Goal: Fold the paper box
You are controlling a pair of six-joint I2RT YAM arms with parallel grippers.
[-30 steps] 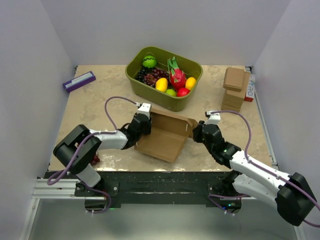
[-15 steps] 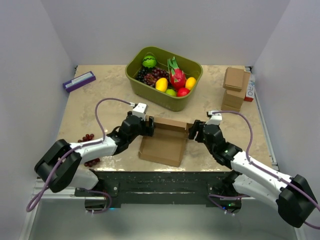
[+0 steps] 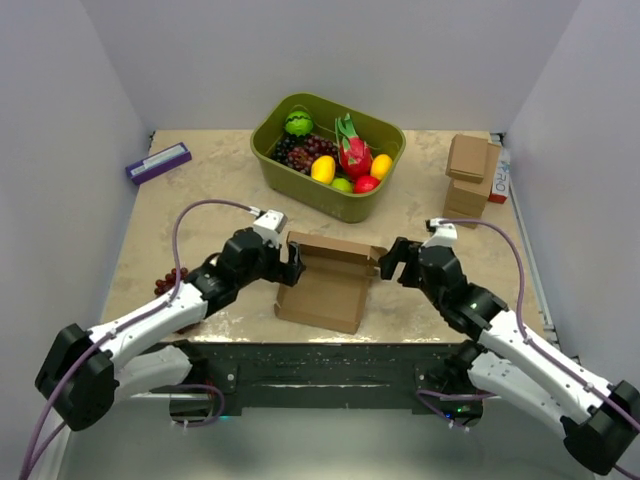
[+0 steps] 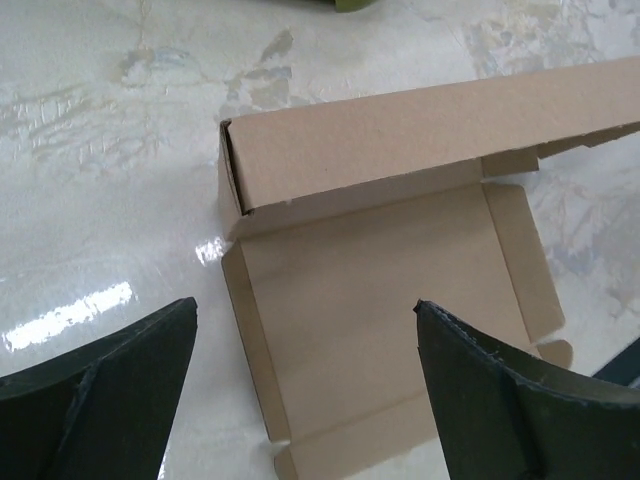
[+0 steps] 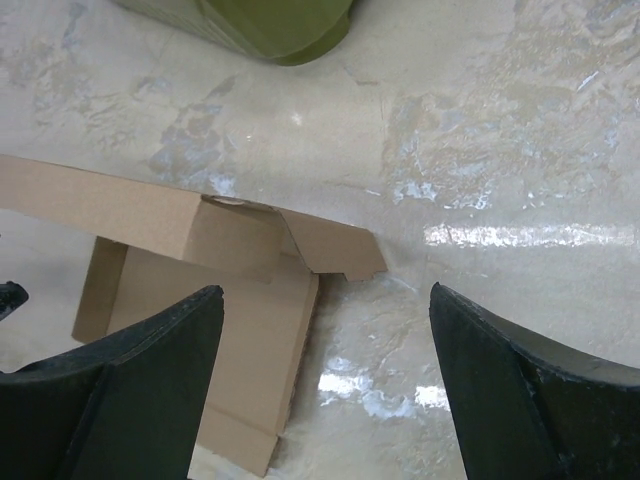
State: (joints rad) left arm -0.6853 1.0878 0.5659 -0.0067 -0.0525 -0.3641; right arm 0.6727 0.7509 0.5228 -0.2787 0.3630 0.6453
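The paper box (image 3: 325,285) is found on the table (image 3: 190,215) near the front edge: plain brown, base flat, rear wall raised; it is flanked by the left gripper (image 3: 292,264) and right gripper (image 3: 390,262), jaws spread, nothing held.

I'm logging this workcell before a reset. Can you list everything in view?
paper box: one, brown, partly folded, near middle of the table
bin: one, olive green, behind the paper box
fruit: several pieces, mixed colours, inside the bin
loose grapes: one small bunch, dark red, near left edge
flat packet: one, purple, far left corner
small boxes: a stack, brown, far right
red-and-white item: one, behind that stack
table: one, beige marbled
left claw: one, black, open, beside the paper box's left end
right claw: one, black, open, beside its right end
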